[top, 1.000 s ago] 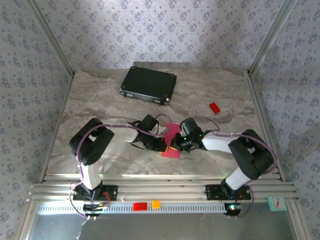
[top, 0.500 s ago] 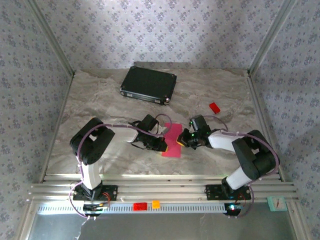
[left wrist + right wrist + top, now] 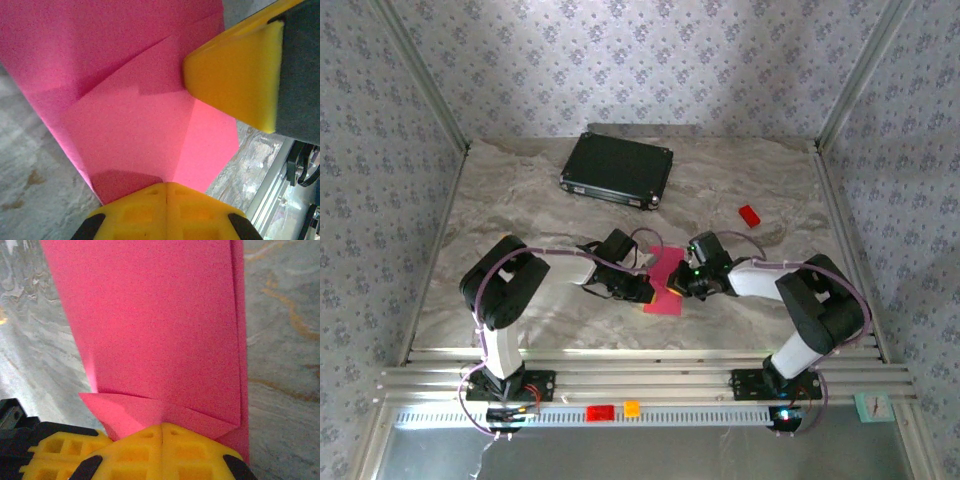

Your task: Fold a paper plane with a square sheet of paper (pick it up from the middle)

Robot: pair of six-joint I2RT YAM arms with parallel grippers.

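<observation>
The pink paper (image 3: 150,315) runs off both wrist views' top edges.

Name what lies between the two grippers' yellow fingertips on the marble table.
The folded magenta-pink paper sheet lies between the left gripper and the right gripper, on the marble table, as the top external view shows.

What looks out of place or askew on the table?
Nothing is spilled or damaged. The black case lies skewed at the back, and a red block sits stray on the right, away from the paper.
</observation>
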